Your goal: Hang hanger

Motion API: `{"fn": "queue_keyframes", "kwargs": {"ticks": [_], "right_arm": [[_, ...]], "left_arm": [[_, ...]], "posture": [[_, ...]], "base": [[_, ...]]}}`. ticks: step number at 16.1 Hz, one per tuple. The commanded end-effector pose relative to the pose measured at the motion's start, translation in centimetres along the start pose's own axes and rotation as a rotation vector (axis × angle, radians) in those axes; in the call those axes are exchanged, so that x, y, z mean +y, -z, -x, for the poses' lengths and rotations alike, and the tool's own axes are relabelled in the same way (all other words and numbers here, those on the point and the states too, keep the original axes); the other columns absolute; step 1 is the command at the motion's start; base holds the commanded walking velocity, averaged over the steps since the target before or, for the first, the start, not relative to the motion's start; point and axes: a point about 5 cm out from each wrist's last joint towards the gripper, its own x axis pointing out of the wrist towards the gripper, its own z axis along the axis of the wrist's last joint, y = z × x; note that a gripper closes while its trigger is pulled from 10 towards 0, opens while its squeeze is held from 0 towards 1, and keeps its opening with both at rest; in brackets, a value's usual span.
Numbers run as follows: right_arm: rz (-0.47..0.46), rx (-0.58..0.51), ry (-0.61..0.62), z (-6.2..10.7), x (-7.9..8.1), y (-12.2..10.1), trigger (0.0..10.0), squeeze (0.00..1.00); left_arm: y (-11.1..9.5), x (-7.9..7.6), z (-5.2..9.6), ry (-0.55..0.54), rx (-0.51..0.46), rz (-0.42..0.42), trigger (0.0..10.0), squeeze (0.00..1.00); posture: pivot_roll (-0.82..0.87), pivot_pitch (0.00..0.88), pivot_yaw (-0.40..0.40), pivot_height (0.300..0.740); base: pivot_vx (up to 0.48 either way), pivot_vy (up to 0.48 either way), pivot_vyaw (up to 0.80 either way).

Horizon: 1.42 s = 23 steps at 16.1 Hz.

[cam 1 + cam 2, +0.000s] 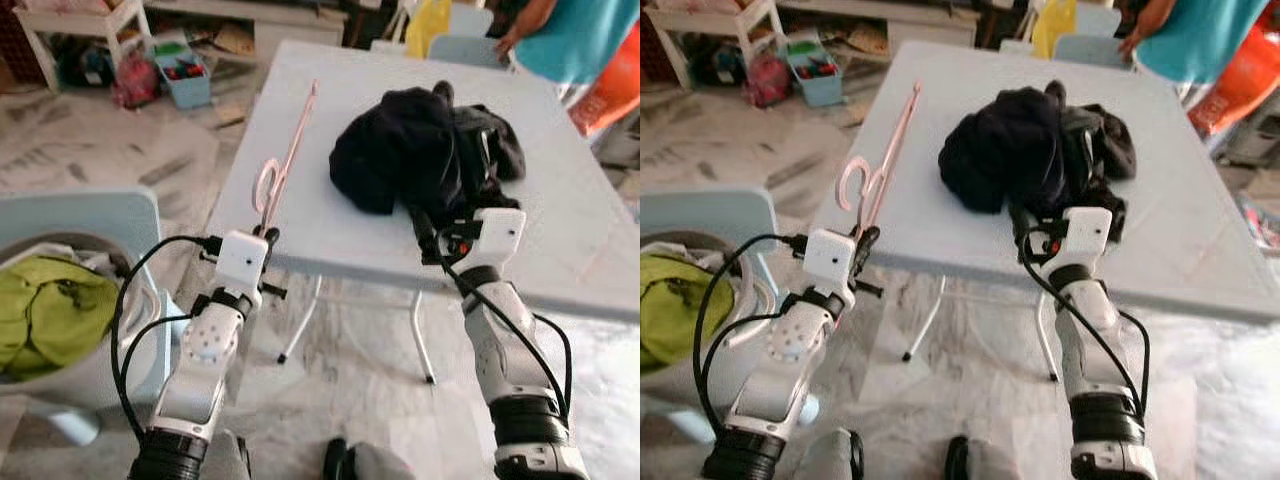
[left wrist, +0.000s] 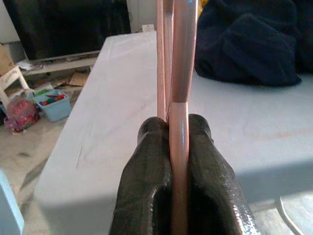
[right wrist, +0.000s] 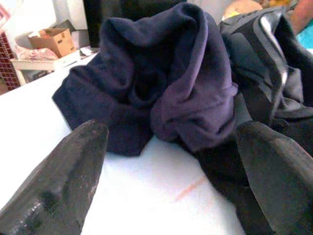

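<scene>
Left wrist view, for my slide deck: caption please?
Left gripper shut on pink plastic hanger above pale table.

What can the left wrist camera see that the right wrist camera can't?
The left wrist view has the left gripper with its black fingers shut tight on the pink hanger, which runs out over the table. It also catches a blue bin on the floor.

The right wrist view has the right gripper with its fingers spread wide apart in front of the clothes, and a cardboard box behind.

Both views take in the pale table and the pile of dark clothes lying on it.
</scene>
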Motion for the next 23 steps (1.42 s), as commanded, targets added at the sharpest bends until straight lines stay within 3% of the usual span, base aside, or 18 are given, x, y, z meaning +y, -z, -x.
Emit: {"fn": "queue_keyframes", "kwargs": {"ticks": [1, 15, 17, 18, 20, 22, 23], "right_arm": [[0.007, -0.002, 0.002, -0.2, -0.1, -0.3, 10.0, 0.0], [0.066, 0.042, -0.012, -0.3, -0.5, 0.4, 10.0, 0.0], [0.098, 0.067, -0.061, -0.4, -0.7, 0.7, 10.0, 0.0], [0.114, 0.083, -0.068, -0.4, -0.9, 0.9, 10.0, 0.0], [0.187, 0.124, -0.1, -0.4, -1.5, 1.3, 10.0, 0.0], [0.211, 0.151, -0.202, -0.3, -1.7, 1.2, 10.0, 0.0], [0.356, 0.207, -0.348, 0.1, -2.1, 1.4, 10.0, 0.0]], "left_arm": [[0.2, -0.3, 0.0, 0.009, 0.017, -0.001, 10.0, 0.0], [0.6, -0.4, -0.1, 0.02, 0.039, -0.041, 10.0, 0.0], [1.4, 0.0, -0.5, 0.092, 0.047, -0.245, 10.0, 0.0], [1.9, 0.3, -0.7, 0.114, 0.065, -0.298, 10.0, 0.0], [3.3, 1.9, -1.2, 0.195, 0.148, -0.36, 10.0, 0.0], [5.0, 2.6, -0.9, 0.379, 0.286, -0.369, 10.0, 0.0], [5.5, 2.5, -0.4, 0.497, 0.303, -0.323, 10.0, 0.0]], "posture": [[-0.02, 0.022, -0.097, 0.74], [-0.02, 0.029, -0.095, 0.74], [-0.02, 0.029, -0.096, 0.74], [-0.02, 0.029, -0.101, 0.74], [-0.02, 0.029, -0.1, 0.74], [-0.03, 0.03, -0.096, 0.74], [-0.03, 0.036, -0.09, 0.74]], "base": [[-0.315, 0.0, 0.0], [-0.258, 0.0, 0.0], [0.0, 0.0, 0.0], [0.0, 0.0, 0.0], [0.0, 0.0, 0.0], [0.0, 0.0, 0.0], [0.0, 0.0, 0.0]]}}
